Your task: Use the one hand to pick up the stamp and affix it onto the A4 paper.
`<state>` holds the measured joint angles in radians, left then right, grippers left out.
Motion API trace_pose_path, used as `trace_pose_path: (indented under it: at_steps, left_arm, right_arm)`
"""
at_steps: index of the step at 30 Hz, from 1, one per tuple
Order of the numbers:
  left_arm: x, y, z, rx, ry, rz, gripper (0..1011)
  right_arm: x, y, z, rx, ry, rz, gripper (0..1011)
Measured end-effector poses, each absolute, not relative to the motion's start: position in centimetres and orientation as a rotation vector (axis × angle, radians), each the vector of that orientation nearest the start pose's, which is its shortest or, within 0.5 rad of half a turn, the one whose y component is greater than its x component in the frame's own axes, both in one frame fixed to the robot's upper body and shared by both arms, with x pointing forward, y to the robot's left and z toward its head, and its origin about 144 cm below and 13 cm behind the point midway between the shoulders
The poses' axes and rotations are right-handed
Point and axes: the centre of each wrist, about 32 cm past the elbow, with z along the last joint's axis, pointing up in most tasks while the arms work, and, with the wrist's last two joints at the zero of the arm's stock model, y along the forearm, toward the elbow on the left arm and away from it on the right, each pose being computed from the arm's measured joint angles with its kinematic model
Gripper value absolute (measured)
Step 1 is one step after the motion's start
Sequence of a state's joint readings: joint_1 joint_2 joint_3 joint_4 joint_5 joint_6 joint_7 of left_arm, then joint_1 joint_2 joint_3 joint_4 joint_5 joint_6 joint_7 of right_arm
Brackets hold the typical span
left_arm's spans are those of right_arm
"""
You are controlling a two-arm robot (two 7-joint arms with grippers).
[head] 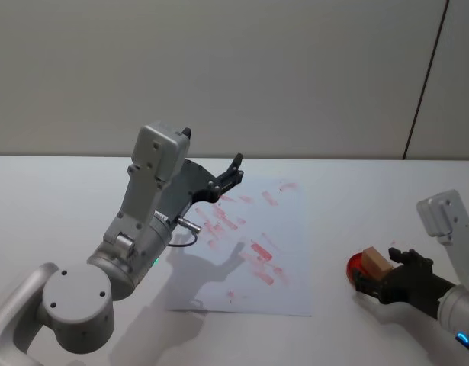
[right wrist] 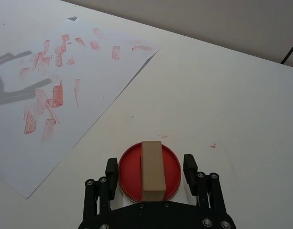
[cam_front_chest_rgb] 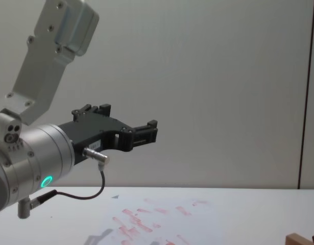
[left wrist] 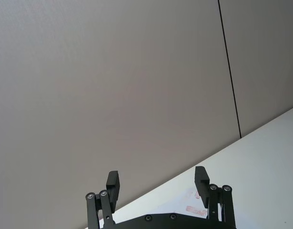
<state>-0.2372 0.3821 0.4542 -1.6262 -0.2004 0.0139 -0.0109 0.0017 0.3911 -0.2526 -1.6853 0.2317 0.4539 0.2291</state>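
Note:
The stamp (right wrist: 153, 171), a light-brown wooden block, rests on a round red ink pad (right wrist: 129, 174) to the right of the A4 paper (right wrist: 103, 90). My right gripper (right wrist: 151, 168) is open, and its fingers (right wrist: 112, 171) stand either side of the pad without touching the block. In the head view the stamp (head: 376, 261) and right gripper (head: 377, 272) are at the lower right. The paper (head: 287, 221) carries many red imprints. My left gripper (head: 232, 171) is raised above the paper's far left corner, open and holding nothing (left wrist: 157, 177). In the chest view it (cam_front_chest_rgb: 149, 130) hangs high over the sheet (cam_front_chest_rgb: 151, 219).
The white table (head: 356, 191) runs back to a plain grey wall. The left arm's elbow and base (head: 74, 305) fill the lower left. A few red smudges (right wrist: 213, 145) mark the tabletop right of the pad.

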Motion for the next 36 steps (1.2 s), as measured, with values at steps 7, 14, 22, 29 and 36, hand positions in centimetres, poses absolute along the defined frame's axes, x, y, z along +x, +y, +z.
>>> trace_pose_path:
  at_steps: [7,14,22,29,36]
  left_arm:
    - [49.20,19.84,120.44,0.061,-0.268,1.124,1003]
    - [49.20,19.84,120.44,0.061,-0.268,1.124,1003]
    - [49.20,19.84,120.44,0.061,-0.268,1.124,1003]
    - [49.20,19.84,120.44,0.061,-0.268,1.124,1003]
    - [49.20,19.84,120.44,0.061,-0.268,1.124,1002]
  right_arm:
    - [44.89,-25.11,116.27,-0.443,0.209,-1.079,689]
    - [44.93,-25.03,116.23,-0.444,0.208,-1.079,477]
    - [44.96,-25.00,116.19,-0.446,0.208,-1.079,232]
    - [44.98,-24.99,116.17,-0.445,0.205,-1.079,220]
    - [45.15,-24.92,116.29,-0.428,0.186,-1.082,220]
